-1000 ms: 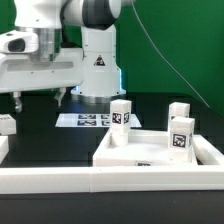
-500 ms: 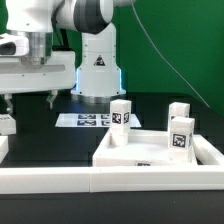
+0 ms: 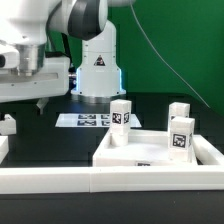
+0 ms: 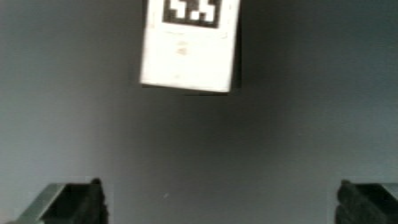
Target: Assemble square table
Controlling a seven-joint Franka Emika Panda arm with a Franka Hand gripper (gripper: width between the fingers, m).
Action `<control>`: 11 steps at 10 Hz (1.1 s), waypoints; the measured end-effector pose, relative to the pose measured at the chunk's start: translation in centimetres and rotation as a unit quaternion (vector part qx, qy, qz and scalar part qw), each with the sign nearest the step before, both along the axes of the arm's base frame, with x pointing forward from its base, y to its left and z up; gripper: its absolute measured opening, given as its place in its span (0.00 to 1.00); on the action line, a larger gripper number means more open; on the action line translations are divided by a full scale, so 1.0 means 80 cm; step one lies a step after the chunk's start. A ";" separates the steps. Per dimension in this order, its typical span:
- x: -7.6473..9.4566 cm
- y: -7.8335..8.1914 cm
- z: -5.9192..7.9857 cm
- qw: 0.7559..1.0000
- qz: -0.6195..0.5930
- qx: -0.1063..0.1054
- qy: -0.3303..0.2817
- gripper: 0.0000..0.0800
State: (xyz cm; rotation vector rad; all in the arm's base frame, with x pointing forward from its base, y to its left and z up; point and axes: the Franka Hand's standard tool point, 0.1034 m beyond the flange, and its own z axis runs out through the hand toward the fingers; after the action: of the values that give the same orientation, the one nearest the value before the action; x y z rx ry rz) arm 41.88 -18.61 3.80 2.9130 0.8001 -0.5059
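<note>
Tabletop [image 3: 60, 135] of black fills the middle of the exterior view, bordered along the lower edge by a long white rail [image 3: 60, 180]. Next in size, the robot arm [image 3: 70, 20] reaches in from the upper left of the frame. At lower right lies the square table top [image 3: 125, 153], a white tray with a raised rim, and three white block legs stand upright at it: one [image 3: 121, 113] at its far left corner, one [image 3: 178, 112] at the far right, one [image 3: 181, 136] nearer the camera on the right. The marker board [image 3: 85, 120] lies flat behind the tray, at centre frame. A fourth leg [image 3: 8, 124] sits alone at the left edge, [image 4: 189, 45] shown lying flat under the wrist camera. The gripper [image 4: 222, 205] hangs above it, jaws spread wide and holding nothing.
</note>
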 end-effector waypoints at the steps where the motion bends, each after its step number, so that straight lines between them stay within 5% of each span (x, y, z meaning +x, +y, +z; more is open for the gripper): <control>1: 0.002 0.006 -0.003 1.000 0.003 -0.006 0.023 0.81; 3: 0.002 0.010 -0.007 0.998 0.006 -0.020 0.058 0.81; 5: -0.006 -0.009 -0.012 0.992 0.009 -0.062 0.106 0.81; 7: -0.016 -0.013 -0.015 0.988 0.015 -0.076 0.136 0.81; 11: -0.022 -0.006 -0.026 0.965 0.014 -0.118 0.233 0.81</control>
State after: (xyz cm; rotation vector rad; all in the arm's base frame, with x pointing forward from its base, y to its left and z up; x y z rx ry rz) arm 40.09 -19.09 1.73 2.5853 0.7577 -1.2197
